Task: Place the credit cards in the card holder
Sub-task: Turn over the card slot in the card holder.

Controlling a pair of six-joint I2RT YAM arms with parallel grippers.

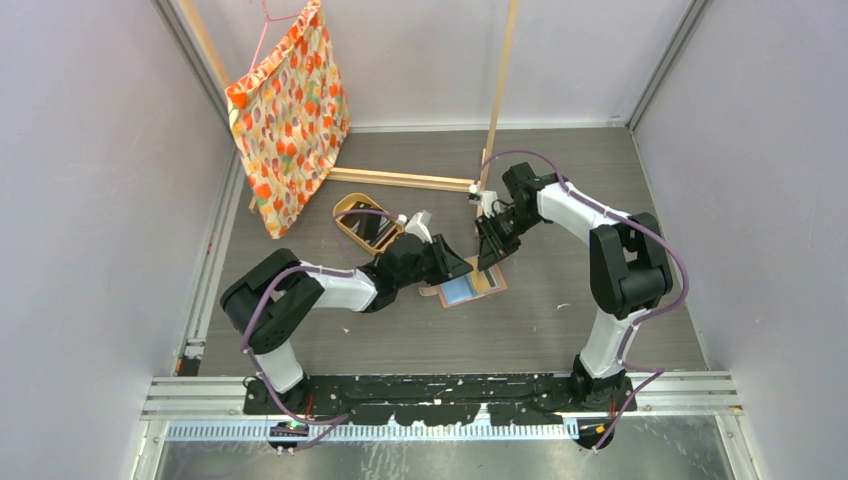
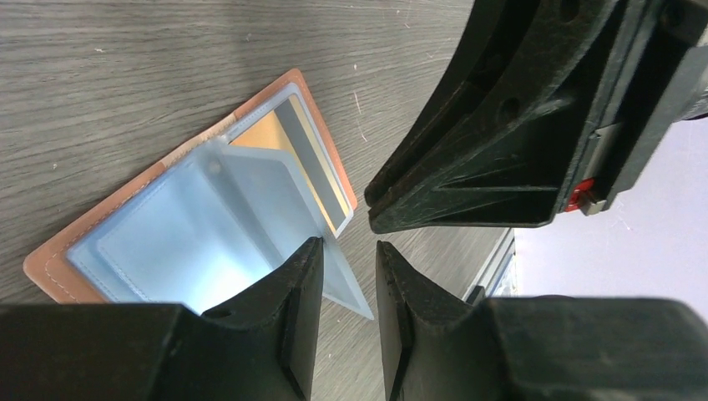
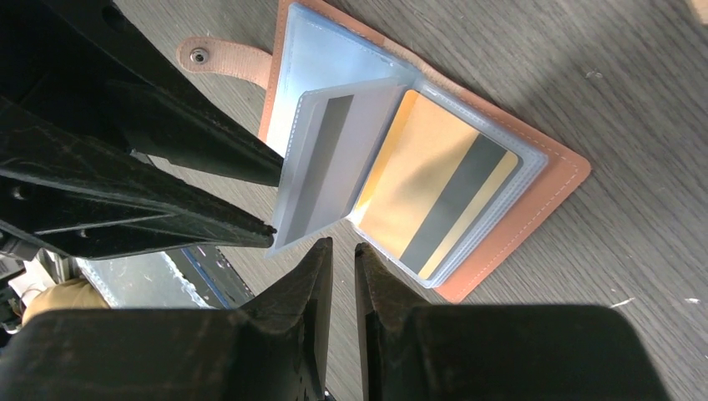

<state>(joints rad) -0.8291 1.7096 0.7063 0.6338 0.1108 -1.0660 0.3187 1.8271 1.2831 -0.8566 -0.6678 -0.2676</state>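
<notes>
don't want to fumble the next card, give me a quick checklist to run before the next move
1. card holder lying open on the table: ok
2. gold card seated inside its sleeve: ok
3. raised sleeve free for a new card: not ok, a grey striped card seems to sit in it already
4. left gripper pinching that sleeve: cannot tell, its fingers stand apart at the sleeve's edge
5. right gripper carrying a card: not ok, its fingers are slightly apart with nothing between them
</notes>
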